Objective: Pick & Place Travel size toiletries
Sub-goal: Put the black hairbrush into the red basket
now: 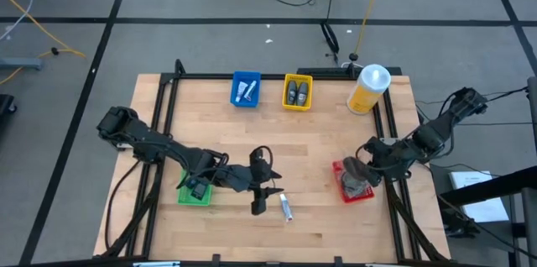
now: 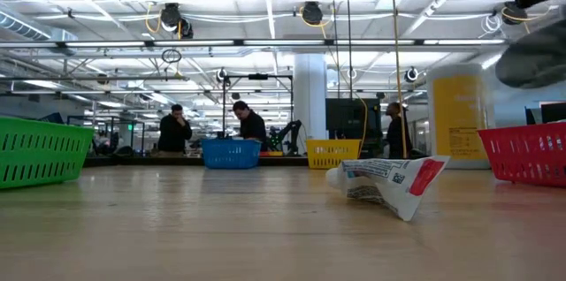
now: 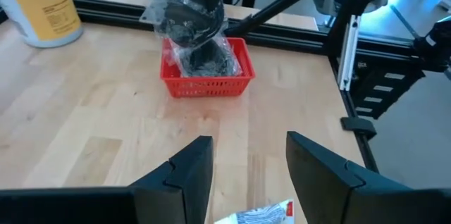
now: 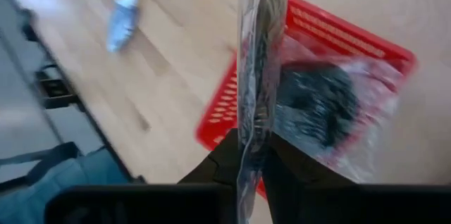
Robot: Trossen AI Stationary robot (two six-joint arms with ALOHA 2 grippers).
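One white travel size toiletry tube (image 1: 286, 207) lies flat on the wood table near its front edge; in the low view the tube (image 2: 385, 184) has a red end. My left gripper (image 3: 250, 141) hovers open just left of it (image 1: 259, 201), and the tube (image 3: 257, 215) shows below the fingers. Another white tube (image 1: 247, 91) lies in the blue bin (image 1: 235, 99). My right gripper (image 4: 252, 155) is shut on a clear plastic bag (image 4: 320, 104) with dark contents, above the red bin (image 1: 339, 169) at the right. My right gripper pinches the clear bag's thin upper edge (image 4: 251, 122) between its two fingers, coming slanting down from above. The bag hangs below the fingers over the red bin (image 4: 331, 30). Whether its lower end rests in the bin cannot be told.
A green bin (image 1: 195, 193) sits under my left arm. A yellow bin (image 1: 285, 102) holding dark items stands at the back beside the blue one. A yellow bottle with a white cap (image 1: 369, 88) stands at the back right. Black frame rails (image 1: 394, 191) run along the table's sides.
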